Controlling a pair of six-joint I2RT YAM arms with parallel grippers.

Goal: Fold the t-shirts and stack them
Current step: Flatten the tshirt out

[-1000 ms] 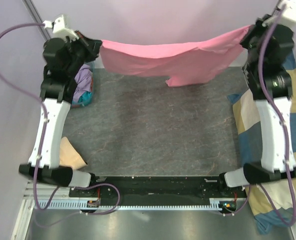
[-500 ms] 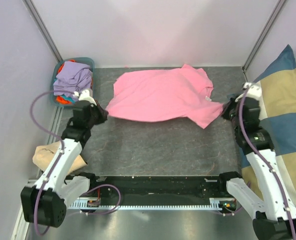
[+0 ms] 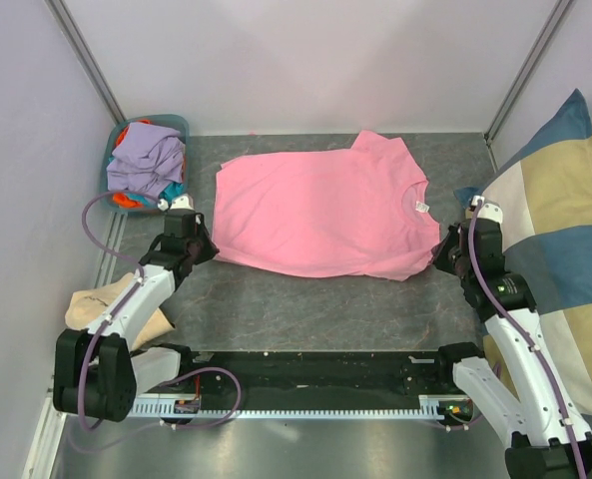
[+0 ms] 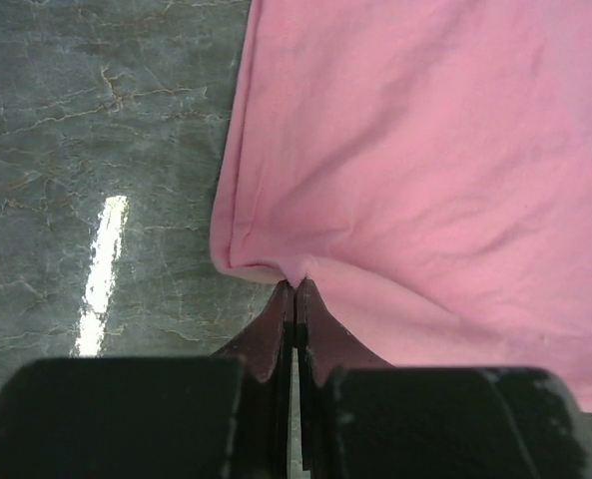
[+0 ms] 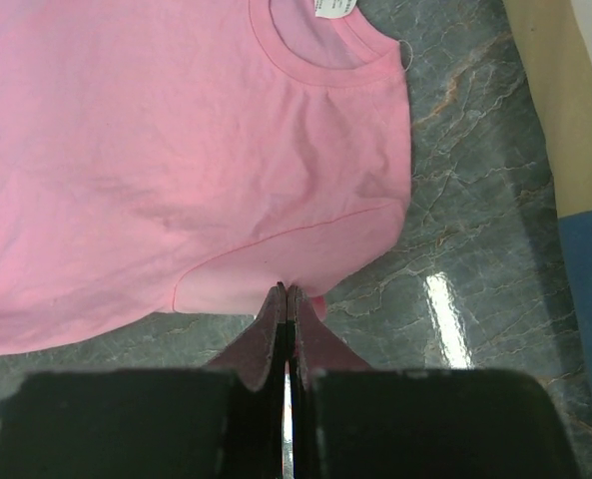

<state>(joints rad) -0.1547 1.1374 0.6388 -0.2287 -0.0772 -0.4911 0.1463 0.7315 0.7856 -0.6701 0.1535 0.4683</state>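
A bright pink t-shirt (image 3: 320, 212) lies spread flat on the grey table, its neck with a white label (image 3: 422, 207) toward the right. My left gripper (image 3: 208, 252) is low at the shirt's near-left hem corner and shut on the pink t-shirt (image 4: 415, 150), pinching the hem edge. My right gripper (image 3: 437, 258) is low at the near-right sleeve and shut on the same pink t-shirt (image 5: 176, 150). In the right wrist view the neck label (image 5: 333, 8) sits at the top edge. More t-shirts, lavender (image 3: 146, 158), orange and teal, are heaped at the back left.
A teal basket (image 3: 179, 126) at the back-left corner holds the heaped shirts. A large blue-and-cream checked cushion (image 3: 560, 230) leans along the right side, close to my right arm. A tan bag (image 3: 126, 317) lies by my left arm. Walls enclose the table on three sides.
Both arms have come down and toward the near edge with the pink shirt; it hung stretched in the air, and now it lies flat on the table.
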